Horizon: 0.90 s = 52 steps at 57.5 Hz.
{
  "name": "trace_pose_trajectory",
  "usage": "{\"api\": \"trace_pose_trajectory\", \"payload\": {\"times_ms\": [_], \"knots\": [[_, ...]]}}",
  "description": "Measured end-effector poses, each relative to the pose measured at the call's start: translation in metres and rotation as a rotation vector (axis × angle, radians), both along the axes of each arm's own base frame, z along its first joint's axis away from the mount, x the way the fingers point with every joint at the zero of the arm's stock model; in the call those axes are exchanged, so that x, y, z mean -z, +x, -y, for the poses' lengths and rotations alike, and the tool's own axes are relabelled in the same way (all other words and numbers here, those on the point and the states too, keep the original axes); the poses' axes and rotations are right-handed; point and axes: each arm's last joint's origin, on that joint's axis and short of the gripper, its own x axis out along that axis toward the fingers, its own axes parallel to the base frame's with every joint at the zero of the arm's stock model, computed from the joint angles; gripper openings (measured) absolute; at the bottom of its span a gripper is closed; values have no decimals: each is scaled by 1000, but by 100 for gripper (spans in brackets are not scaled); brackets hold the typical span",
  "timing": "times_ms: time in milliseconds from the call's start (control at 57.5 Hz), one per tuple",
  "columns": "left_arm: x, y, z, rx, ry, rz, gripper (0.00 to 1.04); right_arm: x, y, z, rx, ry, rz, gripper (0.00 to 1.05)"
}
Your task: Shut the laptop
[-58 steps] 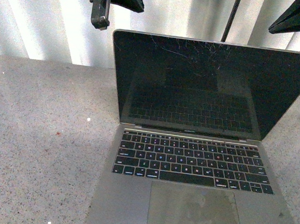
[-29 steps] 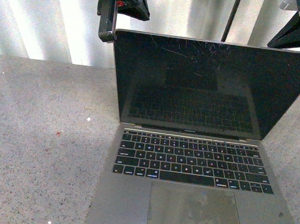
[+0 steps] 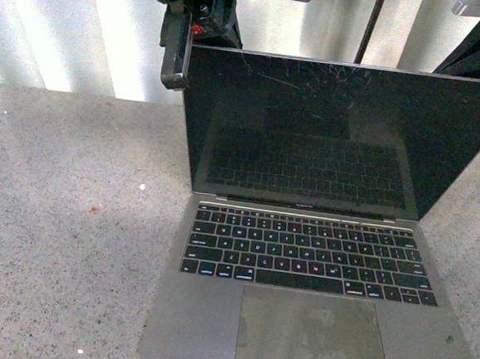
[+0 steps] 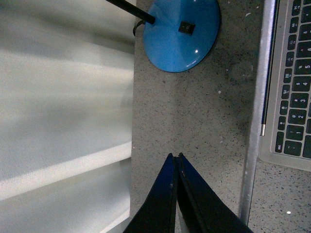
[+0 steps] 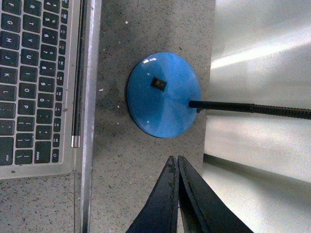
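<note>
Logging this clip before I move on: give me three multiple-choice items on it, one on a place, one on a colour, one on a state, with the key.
1. Where does the lamp base stand?
A) on the keyboard
B) behind the lid of the laptop
C) in front of the trackpad

2. What colour is the lamp base?
A) red
B) white
C) blue

3. How is the left pincer?
A) shut
B) wide open
C) clamped on the lamp pole

Key:
1 B, both wrist views show it on the counter beyond the lid's edge.
2 C, it is glossy blue.
3 A, the left wrist view shows it pressed together, empty.
</note>
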Motion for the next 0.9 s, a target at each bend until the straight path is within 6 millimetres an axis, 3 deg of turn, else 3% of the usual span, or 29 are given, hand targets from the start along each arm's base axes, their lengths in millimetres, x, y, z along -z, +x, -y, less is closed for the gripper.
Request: {"api": "trace_pose_trajectory", "payload": {"times_ms": [904], "knots": [[6,-2,0,20,15,-69,4,6,-11,-4,18,-14,-147,3]]}}
